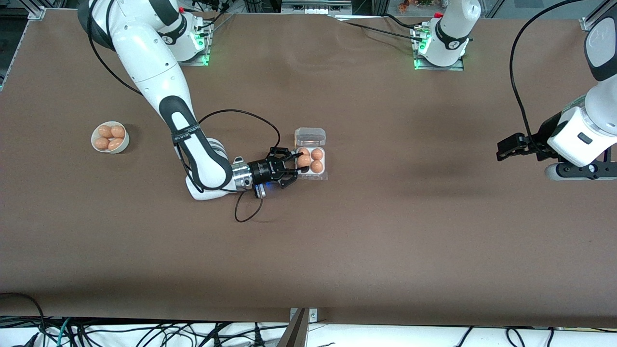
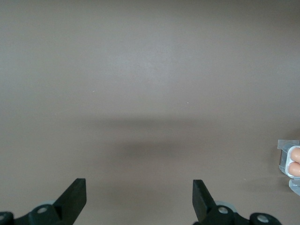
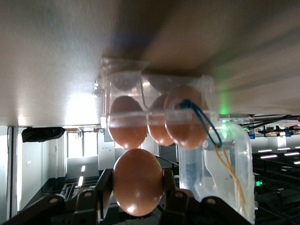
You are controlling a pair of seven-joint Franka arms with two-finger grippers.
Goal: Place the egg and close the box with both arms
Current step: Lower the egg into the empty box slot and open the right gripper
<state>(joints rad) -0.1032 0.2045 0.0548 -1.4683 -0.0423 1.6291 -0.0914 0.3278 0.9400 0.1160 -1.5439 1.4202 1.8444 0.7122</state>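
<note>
My right gripper (image 1: 300, 165) is shut on the egg (image 1: 303, 163) and holds it low at the box (image 1: 326, 166), over the cell nearest it. In the right wrist view the egg (image 3: 138, 182) sits between the two fingers (image 3: 104, 187), just in front of the box's tray (image 3: 107, 89). Three other eggs (image 3: 185, 123) lie in the cells. The clear lid (image 1: 310, 136) stands open on the side toward the robot bases. My left gripper (image 1: 506, 147) is open and empty, up over the table at the left arm's end, and waits; its wrist view (image 2: 139, 197) shows bare table between the fingers.
A round white bowl (image 1: 124, 144) with several eggs sits toward the right arm's end of the table. The right arm's black cable (image 1: 246, 217) loops on the table beside its wrist. The box's edge shows in the left wrist view (image 2: 282, 161).
</note>
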